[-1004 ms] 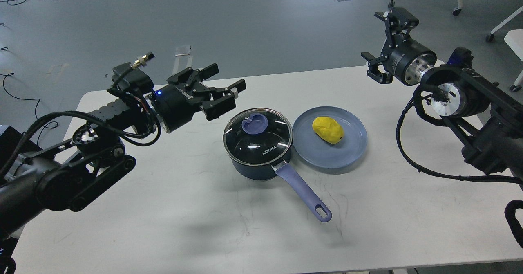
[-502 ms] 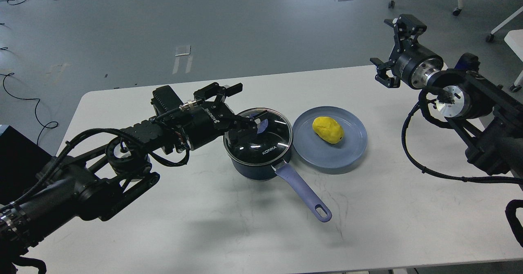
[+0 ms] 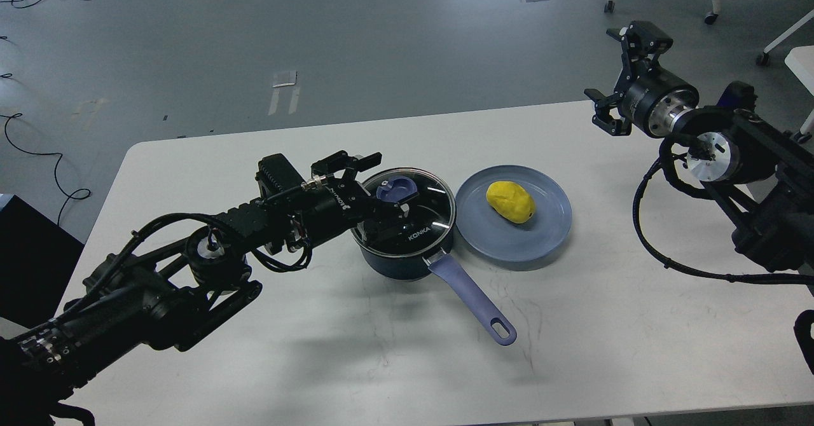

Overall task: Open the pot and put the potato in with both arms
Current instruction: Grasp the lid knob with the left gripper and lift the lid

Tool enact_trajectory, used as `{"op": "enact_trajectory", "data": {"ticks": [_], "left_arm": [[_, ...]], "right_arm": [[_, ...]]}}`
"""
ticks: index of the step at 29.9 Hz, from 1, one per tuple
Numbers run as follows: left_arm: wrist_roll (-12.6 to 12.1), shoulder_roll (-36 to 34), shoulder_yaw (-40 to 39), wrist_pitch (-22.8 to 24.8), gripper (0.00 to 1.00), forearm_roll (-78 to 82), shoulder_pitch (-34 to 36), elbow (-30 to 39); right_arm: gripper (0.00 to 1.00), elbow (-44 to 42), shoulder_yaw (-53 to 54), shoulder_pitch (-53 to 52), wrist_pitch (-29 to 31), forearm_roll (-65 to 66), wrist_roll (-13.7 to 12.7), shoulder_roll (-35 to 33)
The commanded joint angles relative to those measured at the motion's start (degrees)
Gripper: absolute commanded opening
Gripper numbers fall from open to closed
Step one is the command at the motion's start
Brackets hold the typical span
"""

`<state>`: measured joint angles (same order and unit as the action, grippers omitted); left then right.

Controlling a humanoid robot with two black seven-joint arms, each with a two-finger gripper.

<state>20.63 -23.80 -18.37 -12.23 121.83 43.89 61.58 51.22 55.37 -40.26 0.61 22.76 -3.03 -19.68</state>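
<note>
A dark blue pot [image 3: 407, 257] with a purple handle [image 3: 474, 301] stands mid-table under a glass lid [image 3: 426, 213] with a purple knob [image 3: 395, 190]. A yellow potato [image 3: 510, 201] lies on a blue-grey plate [image 3: 509, 238] just right of the pot. My left gripper [image 3: 389, 183] is open over the lid, one finger beyond the knob and one in front of it, not closed on it. My right gripper [image 3: 620, 79] is open and empty, held high above the table's far right corner.
The white table [image 3: 305, 343] has bare surface in front of and left of the pot. Its far edge runs behind the pot. Chair legs and a white stand are on the floor at the far right.
My left gripper has come in from the left and dropped over the lid, its fingers now on either side of the knob. My right gripper has drifted slightly right and down.
</note>
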Motion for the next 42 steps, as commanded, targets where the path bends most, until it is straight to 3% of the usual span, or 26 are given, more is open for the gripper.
{"op": "enact_trajectory", "data": {"ticks": [1, 31, 33, 34, 37, 38, 42], "left_arm": [[0.0, 0.2, 0.0, 0.0, 0.98, 0.0, -0.8, -0.1], [-0.1, 1.7, 1.2, -0.1, 0.89, 0.6, -1.3, -3.0], [-0.1, 1.7, 1.2, 0.0, 0.8, 0.5, -1.3, -3.1], [-0.1, 1.7, 1.2, 0.0, 0.65, 0.4, -1.3, -3.1], [-0.2, 1.7, 1.2, 0.1, 0.5, 0.2, -1.3, -3.4], [-0.2, 1.7, 1.2, 0.1, 0.39, 0.2, -1.3, -3.8], [-0.2, 1.7, 1.2, 0.2, 0.25, -0.2, -1.2, -5.2]], "right_arm": [[1.0, 0.0, 0.0, 0.0, 0.0, 0.0, 0.0, -0.1], [1.0, 0.4, -0.2, 0.4, 0.0, -0.1, 0.0, -2.2], [1.0, 0.3, -0.2, 0.4, 0.0, -0.1, 0.1, -2.3], [1.0, 0.4, -0.2, 0.4, 0.0, -0.1, 0.1, -2.3], [1.0, 0.4, -0.2, 0.4, 0.0, -0.1, 0.1, -2.3], [1.0, 0.3, -0.2, 0.4, 0.0, -0.1, 0.1, -2.3], [1.0, 0.3, -0.2, 0.4, 0.0, -0.1, 0.1, -2.3]]}}
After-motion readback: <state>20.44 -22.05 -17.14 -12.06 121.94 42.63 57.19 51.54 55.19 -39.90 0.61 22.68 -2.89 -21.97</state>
